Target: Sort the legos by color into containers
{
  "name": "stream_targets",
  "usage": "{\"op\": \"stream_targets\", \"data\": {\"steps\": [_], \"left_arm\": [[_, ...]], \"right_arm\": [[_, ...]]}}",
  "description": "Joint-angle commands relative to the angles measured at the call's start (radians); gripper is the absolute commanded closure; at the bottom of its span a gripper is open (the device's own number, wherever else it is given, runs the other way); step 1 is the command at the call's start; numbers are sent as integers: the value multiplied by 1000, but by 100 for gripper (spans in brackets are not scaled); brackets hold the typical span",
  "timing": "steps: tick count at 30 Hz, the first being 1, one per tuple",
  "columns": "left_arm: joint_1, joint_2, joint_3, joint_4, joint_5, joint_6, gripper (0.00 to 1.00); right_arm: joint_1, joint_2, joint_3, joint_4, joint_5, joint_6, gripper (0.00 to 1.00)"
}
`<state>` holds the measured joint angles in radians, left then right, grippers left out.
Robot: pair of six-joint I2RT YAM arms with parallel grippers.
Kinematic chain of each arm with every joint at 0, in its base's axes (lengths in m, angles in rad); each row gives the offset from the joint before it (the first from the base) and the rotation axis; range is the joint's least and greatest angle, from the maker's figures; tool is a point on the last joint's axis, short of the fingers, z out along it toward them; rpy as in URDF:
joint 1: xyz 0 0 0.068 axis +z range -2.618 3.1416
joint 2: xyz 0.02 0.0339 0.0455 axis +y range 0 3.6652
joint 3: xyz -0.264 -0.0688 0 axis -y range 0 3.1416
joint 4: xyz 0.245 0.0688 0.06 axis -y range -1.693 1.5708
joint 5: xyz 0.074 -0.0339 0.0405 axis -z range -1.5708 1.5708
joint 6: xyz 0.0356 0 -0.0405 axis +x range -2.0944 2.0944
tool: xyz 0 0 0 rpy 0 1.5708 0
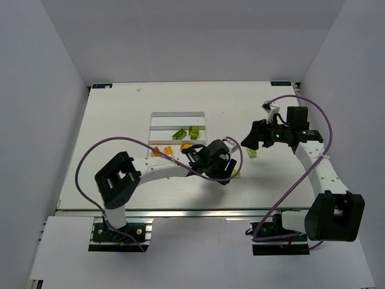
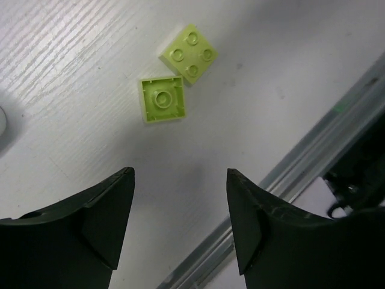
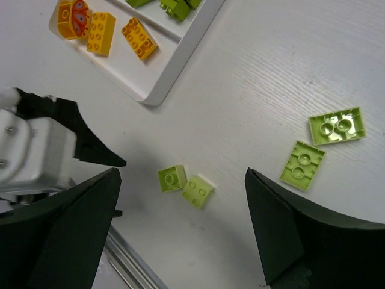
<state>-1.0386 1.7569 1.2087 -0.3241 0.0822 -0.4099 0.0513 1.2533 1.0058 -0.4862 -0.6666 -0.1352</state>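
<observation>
From above you cannot see the near end of the tray: the left arm lies over it, and the orange bricks there show only in part. The pair of green bricks by its wrist is almost hidden. In the right wrist view the top edge cuts the tray and the lime bricks inside it, and the print on the round orange piece is too small to read. In the left wrist view the left edge cuts a white thing.

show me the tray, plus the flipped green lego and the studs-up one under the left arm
tray (image 3: 153, 91): right wrist view, rim corner
flipped lego (image 2: 162, 99): left wrist view, hollow underside centre
studs-up lego (image 2: 188, 53): left wrist view, top face centre
</observation>
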Motion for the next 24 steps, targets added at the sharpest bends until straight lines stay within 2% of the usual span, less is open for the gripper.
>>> {"op": "stream_targets", "data": {"steps": [1, 8, 18, 22, 24], "left_arm": [[-44, 55, 106, -127, -192, 0, 27], [-107, 222, 256, -174, -335, 40, 26], [-126, 345, 370, -202, -357, 80, 27], [-126, 352, 382, -199, -374, 88, 33], [-126, 361, 400, -202, -380, 89, 45]], "right_arm": [[-71, -38, -21, 20, -152, -15, 11], [-132, -72, -19, 9, -195, -37, 11], [-194, -100, -29, 0, -258, -43, 11], [-209, -103, -33, -5, -283, -47, 11], [-215, -103, -35, -9, -292, -47, 11]]}}
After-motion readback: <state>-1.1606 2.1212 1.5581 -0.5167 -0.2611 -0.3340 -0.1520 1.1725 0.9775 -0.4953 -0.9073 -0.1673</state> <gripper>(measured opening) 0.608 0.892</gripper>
